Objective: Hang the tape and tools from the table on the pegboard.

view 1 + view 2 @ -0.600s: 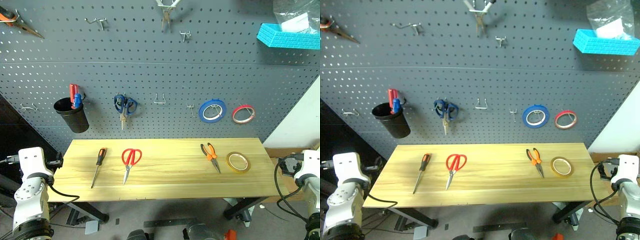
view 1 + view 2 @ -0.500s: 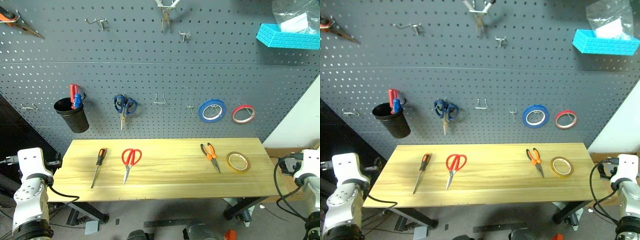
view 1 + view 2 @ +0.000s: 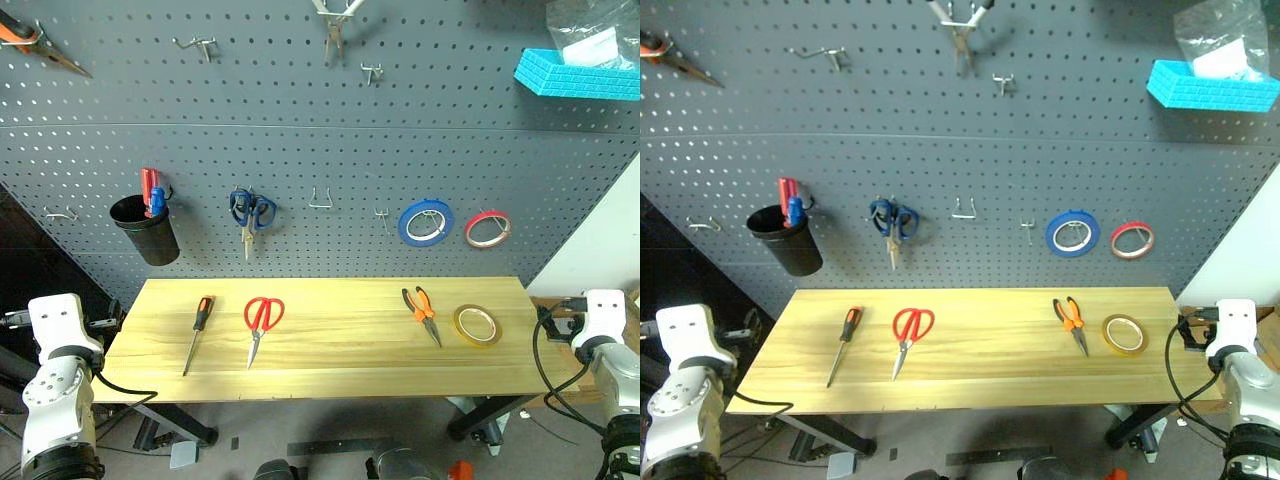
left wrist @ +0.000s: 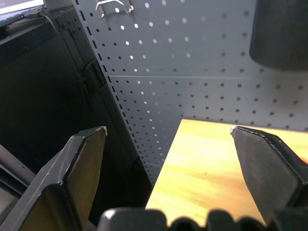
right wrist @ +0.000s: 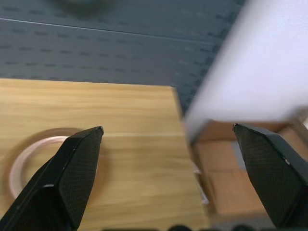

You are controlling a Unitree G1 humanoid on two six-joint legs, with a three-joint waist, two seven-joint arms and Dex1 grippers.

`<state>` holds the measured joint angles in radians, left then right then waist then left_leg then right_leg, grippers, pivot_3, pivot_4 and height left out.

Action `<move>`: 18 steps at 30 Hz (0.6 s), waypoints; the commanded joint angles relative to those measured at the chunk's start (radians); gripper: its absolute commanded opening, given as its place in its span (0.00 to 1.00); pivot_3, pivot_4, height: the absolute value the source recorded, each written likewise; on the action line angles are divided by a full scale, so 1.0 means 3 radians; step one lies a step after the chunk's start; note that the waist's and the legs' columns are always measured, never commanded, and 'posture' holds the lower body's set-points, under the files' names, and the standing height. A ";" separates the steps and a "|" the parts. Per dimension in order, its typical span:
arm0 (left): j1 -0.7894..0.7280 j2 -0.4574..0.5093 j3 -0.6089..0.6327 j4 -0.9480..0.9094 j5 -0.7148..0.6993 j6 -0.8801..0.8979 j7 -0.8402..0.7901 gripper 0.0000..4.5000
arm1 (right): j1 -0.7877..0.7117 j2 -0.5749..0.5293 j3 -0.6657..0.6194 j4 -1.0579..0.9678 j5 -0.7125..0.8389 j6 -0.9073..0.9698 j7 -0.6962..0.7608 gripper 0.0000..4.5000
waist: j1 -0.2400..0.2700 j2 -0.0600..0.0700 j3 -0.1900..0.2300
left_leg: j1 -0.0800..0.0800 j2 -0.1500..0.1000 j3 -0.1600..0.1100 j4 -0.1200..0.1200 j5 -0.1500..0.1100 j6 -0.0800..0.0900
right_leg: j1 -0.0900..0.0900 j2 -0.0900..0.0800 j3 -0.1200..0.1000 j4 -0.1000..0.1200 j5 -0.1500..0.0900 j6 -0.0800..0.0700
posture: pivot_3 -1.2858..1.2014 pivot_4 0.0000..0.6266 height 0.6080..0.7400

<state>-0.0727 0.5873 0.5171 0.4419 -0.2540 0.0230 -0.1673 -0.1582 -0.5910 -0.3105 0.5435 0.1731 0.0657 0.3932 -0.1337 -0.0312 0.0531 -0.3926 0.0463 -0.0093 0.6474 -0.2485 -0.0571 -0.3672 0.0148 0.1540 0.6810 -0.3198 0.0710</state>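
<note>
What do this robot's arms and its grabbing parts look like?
Each arm ends in rounded white casings with black joints and a black cable looping from the wrist. The left tool and the right tool each have two flat, wedge-shaped black fingers.
</note>
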 commanded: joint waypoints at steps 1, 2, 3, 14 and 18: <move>0.0008 0.0012 0.0085 -0.0240 -0.0063 0.0093 0.0016 0.99 | 0.0090 -0.0021 0.0159 -0.0386 -0.0077 -0.0151 0.0178 1.00 | 0.0005 0.0000 0.0000 | 0.0000 0.0000 0.0000 0.0000 0.0000 0.0000 | 0.0000 0.0000 0.0000 0.0000 0.0000 0.0000 | 0.51 0.06 1.00; 0.0031 0.0008 0.0067 -0.0275 -0.0057 0.0133 0.0023 0.99 | 0.0122 -0.0025 0.0201 -0.0447 -0.0106 -0.0176 0.0203 1.00 | 0.0007 0.0001 0.0000 | 0.0000 -0.0001 0.0000 0.0000 0.0000 0.0000 | 0.0000 0.0000 0.0000 0.0000 0.0000 0.0000 | 0.51 0.06 1.00; 0.0047 -0.0008 0.0058 -0.0301 -0.0022 0.0178 0.0099 0.99 | 0.0147 -0.0015 0.0224 -0.0507 -0.0111 -0.0161 0.0215 1.00 | 0.0008 0.0001 0.0000 | -0.0001 -0.0001 0.0000 0.0000 0.0000 0.0000 | 0.0000 0.0000 0.0000 0.0000 0.0000 0.0000 | 0.51 0.06 1.00; 0.0122 -0.0146 -0.0012 -0.0492 0.0016 0.0224 0.0128 0.99 | 0.0120 0.0008 0.0188 -0.0705 -0.0077 0.0067 0.0175 1.00 | 0.0093 0.0001 0.0004 | 0.0000 -0.0001 -0.0002 0.0001 0.0000 0.0000 | 0.0000 0.0000 -0.0001 0.0000 0.0000 0.0000 | 0.51 0.10 1.00; 0.0123 -0.0126 -0.0057 -0.0518 0.0016 0.0205 -0.0032 0.99 | 0.0111 -0.0018 0.0177 -0.0735 -0.0051 0.0114 0.0223 1.00 | 0.0113 0.0002 0.0006 | 0.0000 -0.0001 -0.0001 0.0001 0.0000 0.0000 | 0.0000 0.0000 -0.0001 -0.0001 0.0000 0.0000 | 0.51 0.10 1.00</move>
<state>-0.0310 0.5250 0.5053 0.3400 -0.2519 0.1010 -0.1528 -0.1067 -0.5809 -0.2318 0.3669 0.1405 0.0984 0.4560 -0.0999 -0.0306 0.0548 -0.3927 0.0459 -0.0094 0.6476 -0.2485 -0.0571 -0.3673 0.0149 0.1538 0.6806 -0.3199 0.0709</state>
